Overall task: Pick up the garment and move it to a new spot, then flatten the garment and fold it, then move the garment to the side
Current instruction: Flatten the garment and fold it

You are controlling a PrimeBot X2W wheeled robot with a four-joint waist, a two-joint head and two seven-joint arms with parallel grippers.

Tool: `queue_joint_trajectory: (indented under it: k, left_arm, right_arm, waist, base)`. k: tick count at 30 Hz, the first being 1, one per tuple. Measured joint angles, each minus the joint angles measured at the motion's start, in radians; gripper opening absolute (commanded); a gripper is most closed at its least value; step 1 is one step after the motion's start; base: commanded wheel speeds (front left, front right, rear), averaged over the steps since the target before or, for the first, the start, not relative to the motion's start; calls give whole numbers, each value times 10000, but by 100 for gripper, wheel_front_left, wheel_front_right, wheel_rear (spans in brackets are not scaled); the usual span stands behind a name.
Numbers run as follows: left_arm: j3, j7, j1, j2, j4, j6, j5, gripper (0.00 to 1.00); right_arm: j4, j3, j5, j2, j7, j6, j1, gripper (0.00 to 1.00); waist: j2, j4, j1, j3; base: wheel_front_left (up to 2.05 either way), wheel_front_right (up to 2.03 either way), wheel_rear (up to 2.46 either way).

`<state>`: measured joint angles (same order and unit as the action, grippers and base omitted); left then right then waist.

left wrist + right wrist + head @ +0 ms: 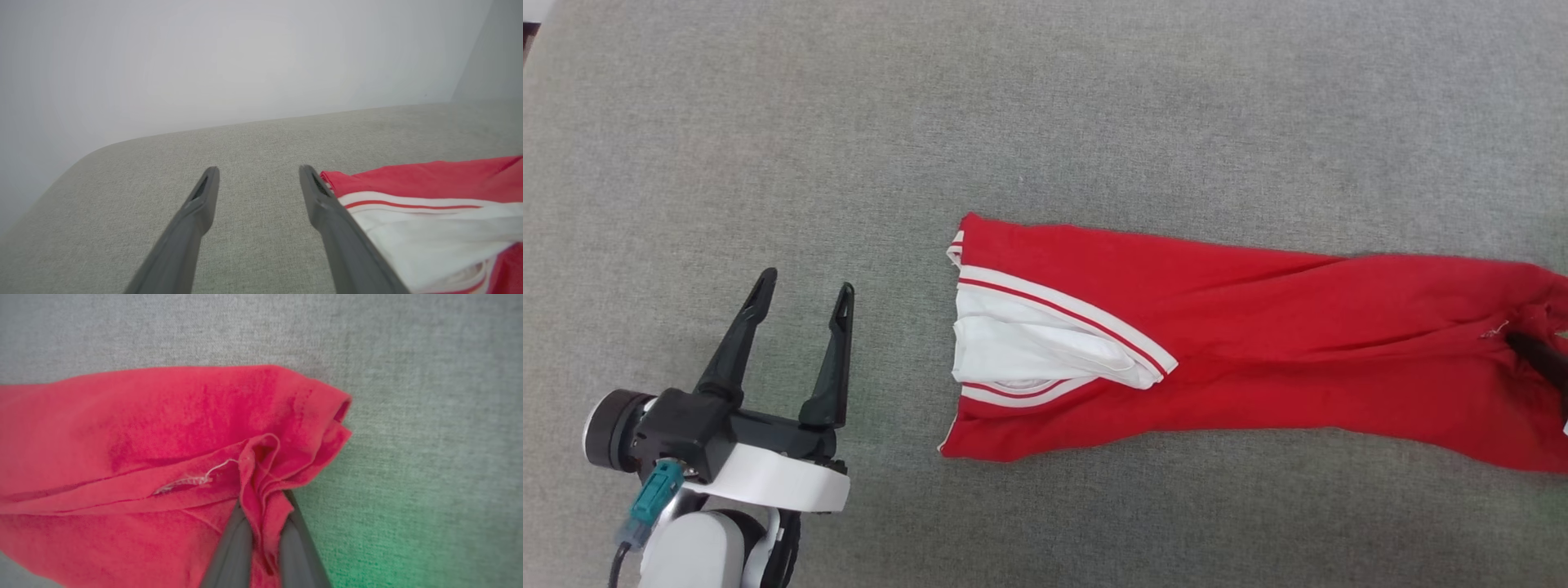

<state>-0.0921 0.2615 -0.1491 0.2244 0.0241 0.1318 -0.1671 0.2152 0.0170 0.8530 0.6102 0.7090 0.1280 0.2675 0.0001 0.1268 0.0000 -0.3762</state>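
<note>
The garment, a red shirt folded into a long band with a white sleeve end and white stripe trim at its left, lies across the grey surface from centre to the right edge. My left gripper stands open at the lower left, apart from the cloth; in the left wrist view the garment lies just right of my left gripper. My right gripper is shut on a bunched fold of the garment at its right end; one dark finger shows at the head view's right edge.
A grey fabric surface spreads all round the shirt. In the left wrist view its rounded far edge meets a pale wall.
</note>
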Motion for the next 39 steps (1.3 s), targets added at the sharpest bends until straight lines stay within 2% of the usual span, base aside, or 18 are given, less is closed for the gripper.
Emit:
queue_joint_trajectory:
  k: [12,21,27,33,39]
  left_arm:
    - [238,0,95,63,88,0,173,100]
    - [247,0,-20,316,-38,0,443,100]
    - [261,0,-335,336,-109,0,543,100]
    - [232,0,-335,259,-84,0,631,100]
    - [311,0,-187,125,-65,0,616,100]
  right_arm:
    - [249,591,100,134,-251,63,135,0]
    - [1074,2328,105,1057,-426,56,111,0]
    - [1515,3358,171,1417,-667,54,309,0]
    - [1104,3007,167,1434,-637,27,226,0]
    - [-552,1975,94,1354,-343,27,-553,0]
  waist:
    - [-1,-456,0,-108]
    - [-1,-1084,0,-404]
    - [0,-1379,0,-654]
    - [0,-1432,0,-496]
    - [0,-1266,0,-120]
  base:
    - [0,0,0]
    - [0,0,0]
    - [0,0,0]
    - [0,0,0]
    - [0,0,0]
